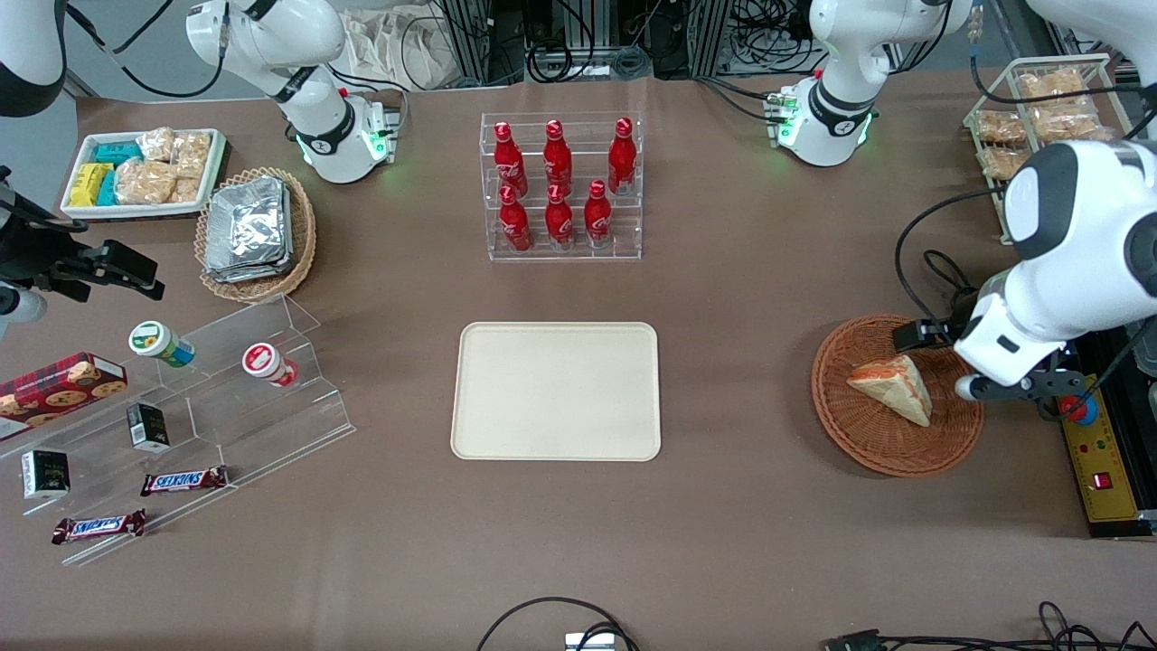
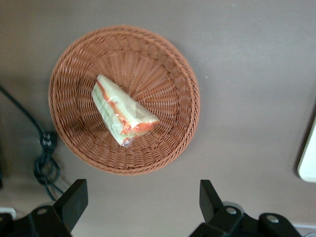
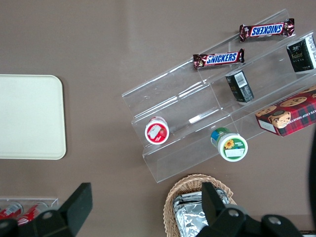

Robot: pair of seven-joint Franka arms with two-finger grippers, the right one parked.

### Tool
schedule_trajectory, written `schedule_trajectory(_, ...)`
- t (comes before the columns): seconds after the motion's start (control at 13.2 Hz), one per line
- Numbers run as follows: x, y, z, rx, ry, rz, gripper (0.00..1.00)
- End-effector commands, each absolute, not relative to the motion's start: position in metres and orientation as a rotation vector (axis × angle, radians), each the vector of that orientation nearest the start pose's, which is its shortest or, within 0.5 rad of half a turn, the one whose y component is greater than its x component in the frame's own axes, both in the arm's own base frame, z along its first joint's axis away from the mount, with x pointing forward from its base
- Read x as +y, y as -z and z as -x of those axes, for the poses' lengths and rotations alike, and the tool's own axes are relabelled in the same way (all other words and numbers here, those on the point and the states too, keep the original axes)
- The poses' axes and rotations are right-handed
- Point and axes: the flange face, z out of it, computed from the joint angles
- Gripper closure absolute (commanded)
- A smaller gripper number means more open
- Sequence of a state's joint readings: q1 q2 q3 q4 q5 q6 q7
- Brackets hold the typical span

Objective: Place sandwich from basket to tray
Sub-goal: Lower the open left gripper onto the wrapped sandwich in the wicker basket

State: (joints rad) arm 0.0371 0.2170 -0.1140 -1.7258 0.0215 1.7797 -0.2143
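Note:
The sandwich [image 1: 893, 387] [image 2: 123, 116], a pale wedge with orange and green filling, lies in the reddish-brown wicker basket [image 1: 868, 452] [image 2: 168, 64] toward the working arm's end of the table. My left gripper [image 1: 954, 362] [image 2: 142, 200] hovers above the basket's edge, open, with nothing between its fingers [image 2: 74, 202]; in the wrist view bare table shows between them, just outside the rim. The cream tray [image 1: 556, 391] [image 2: 308, 163] lies flat mid-table with nothing on it.
A clear rack of red bottles [image 1: 560, 185] stands farther from the front camera than the tray. A yellow control box [image 1: 1098, 452] and a black cable [image 2: 44, 158] lie beside the basket. A tan basket with one foil packet [image 1: 258, 231] and an acrylic snack stand [image 1: 208, 398] sit toward the parked arm's end.

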Motion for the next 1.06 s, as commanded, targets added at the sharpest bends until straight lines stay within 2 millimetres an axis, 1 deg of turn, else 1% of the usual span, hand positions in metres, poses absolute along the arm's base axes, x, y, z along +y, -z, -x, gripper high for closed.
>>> schedule_trajectory(0.0,-0.033,-0.412,-0.614,-0.501,-0.315,3.041,0.00)
schedule_trajectory(0.08,-0.021,-0.401,-0.618,-0.632,-0.294,3.019,0.00)
schedule_trajectory(0.15,-0.008,-0.389,-0.616,-0.689,-0.265,3.019,0.00)
schedule_trajectory(0.23,-0.006,-0.378,-0.611,-0.704,-0.210,3.028,0.00)
schedule_trajectory(0.3,-0.007,-0.357,-0.605,-0.740,-0.171,3.028,0.00)
schedule_trajectory(0.46,-0.008,-0.318,-0.594,-0.957,-0.080,2.979,0.00)
schedule_trajectory(0.53,-0.007,-0.305,-0.590,-1.031,-0.050,2.965,0.00)
schedule_trajectory(0.68,-0.007,-0.291,-0.583,-1.186,-0.040,2.910,0.00)
schedule_trajectory(0.84,-0.007,-0.279,-0.581,-1.283,-0.063,2.859,0.00)
schedule_trajectory(0.99,-0.006,-0.269,-0.583,-1.436,-0.057,2.786,0.00)
